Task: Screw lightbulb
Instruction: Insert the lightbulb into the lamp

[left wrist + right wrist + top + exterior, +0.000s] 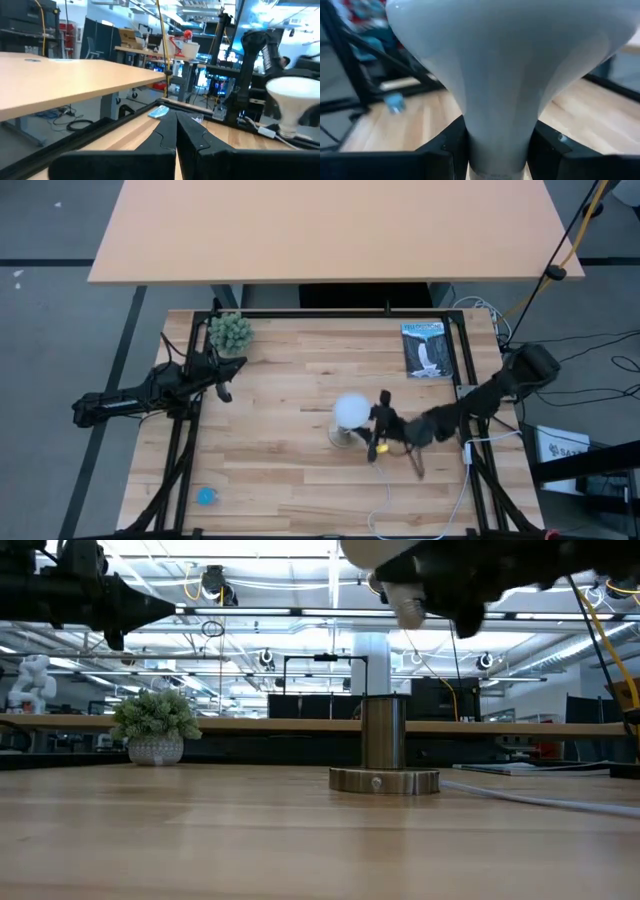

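Note:
The white matte lightbulb (350,412) is held in the air by my right gripper (365,426) near the table's middle. In the low view its silvery screw base (410,610) points down and hangs a little above and to one side of the metal socket (384,732). The socket stands on its round base (384,781) on the table. The bulb also shows in the left wrist view (292,100). My left gripper (176,135) is shut and empty, above the table's far left part (226,377). My right gripper pinches the bulb's tapering white neck (497,125) between its two fingers (445,150), one on each side. The fingers come level from the table's right side. The bulb is upright, globe up and screw base down, lifted clear of the socket.
A small potted plant (230,332) stands at the far left and a booklet (427,350) lies at the far right. A small blue object (206,496) lies near the front left. A white cord (420,515) runs from the socket toward the front right.

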You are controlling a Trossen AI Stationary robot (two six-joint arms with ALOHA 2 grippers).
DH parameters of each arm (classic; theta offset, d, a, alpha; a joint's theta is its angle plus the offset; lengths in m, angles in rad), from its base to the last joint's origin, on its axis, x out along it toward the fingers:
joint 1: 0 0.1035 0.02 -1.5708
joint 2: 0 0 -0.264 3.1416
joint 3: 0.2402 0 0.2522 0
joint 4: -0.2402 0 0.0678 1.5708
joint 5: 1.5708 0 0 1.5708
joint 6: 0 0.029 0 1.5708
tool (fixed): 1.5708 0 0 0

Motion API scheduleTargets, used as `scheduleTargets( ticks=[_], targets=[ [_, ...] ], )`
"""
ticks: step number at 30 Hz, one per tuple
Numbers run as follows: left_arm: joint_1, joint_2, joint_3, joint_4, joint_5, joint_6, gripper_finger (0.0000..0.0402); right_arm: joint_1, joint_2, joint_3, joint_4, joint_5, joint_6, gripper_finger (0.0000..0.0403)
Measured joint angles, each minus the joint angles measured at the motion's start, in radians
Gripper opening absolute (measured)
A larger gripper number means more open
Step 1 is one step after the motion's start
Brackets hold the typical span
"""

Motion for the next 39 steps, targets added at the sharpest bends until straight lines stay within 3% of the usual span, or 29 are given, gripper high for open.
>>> scheduleTargets(
  ticks=[6,10,13,17,26,30,33,39],
  targets=[
    [-0.001,0.001,0.000,0.010,0.008,0.005,0.0000,-0.178,0.002,-0.060,0.109,-0.314,-0.054,0.0144],
    [-0.014,0.022,0.000,0.009,0.160,-0.042,0.0000,-0.233,0.008,-0.061,0.106,-0.447,-0.051,0.0143],
    [-0.038,0.065,0.000,0.009,0.185,-0.115,0.0000,-0.242,0.008,-0.061,0.106,-0.467,-0.053,0.0143],
    [-0.088,0.177,0.000,0.056,0.129,-0.169,0.0000,-0.244,0.008,-0.061,0.084,-0.473,-0.049,0.0150],
    [-0.223,0.573,0.000,0.357,0.082,-0.172,0.0000,-0.244,0.008,-0.061,0.083,-0.469,-0.004,0.0148],
    [-0.266,0.745,0.001,0.610,0.079,-0.155,0.0000,-0.244,0.008,-0.061,0.082,-0.467,0.027,0.0151],
    [-0.295,0.869,0.036,0.720,0.079,-0.077,0.0000,-0.244,0.008,-0.061,0.083,-0.467,0.029,0.0149],
    [-0.311,1.083,0.190,0.715,0.104,-0.031,0.0027,-0.243,0.008,-0.061,0.082,-0.467,0.046,0.0150]
  ],
)
